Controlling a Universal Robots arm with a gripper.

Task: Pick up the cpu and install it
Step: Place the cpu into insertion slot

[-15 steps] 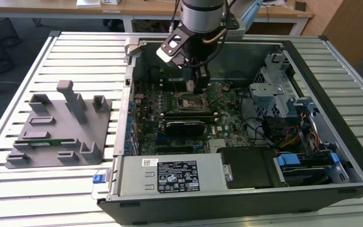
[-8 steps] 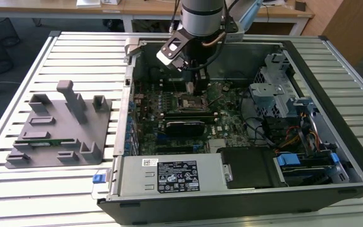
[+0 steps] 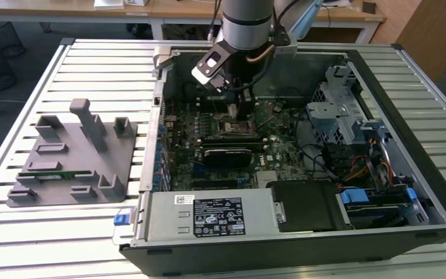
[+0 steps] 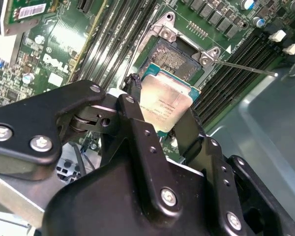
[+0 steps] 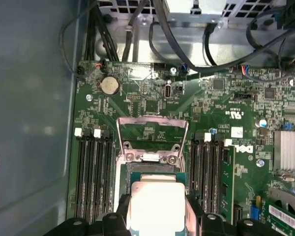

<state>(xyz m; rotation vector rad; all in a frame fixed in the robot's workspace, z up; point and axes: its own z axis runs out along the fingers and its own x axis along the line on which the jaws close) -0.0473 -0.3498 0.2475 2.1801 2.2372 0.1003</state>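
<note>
My gripper (image 4: 162,114) is shut on the cpu (image 4: 168,102), a flat square chip with a silver metal top, clamped by two opposite edges between black fingers (image 4: 133,101). The cpu hangs tilted just above the open black socket frame (image 4: 176,55) on the green motherboard. In the first wrist view the cpu (image 5: 157,205) sits between the fingers of the gripper (image 5: 157,217), next to the raised metal load plate (image 5: 152,133). In the exterior view the gripper (image 3: 243,113) reaches down into the open computer case over the socket (image 3: 234,125).
Memory slots (image 5: 91,172) flank the socket on both sides. A black card (image 3: 227,156), a power supply (image 3: 207,215) and a drive cage (image 3: 339,110) crowd the case. A grey fixture (image 3: 76,157) holding a green memory stick (image 3: 60,173) lies at the exterior view's left.
</note>
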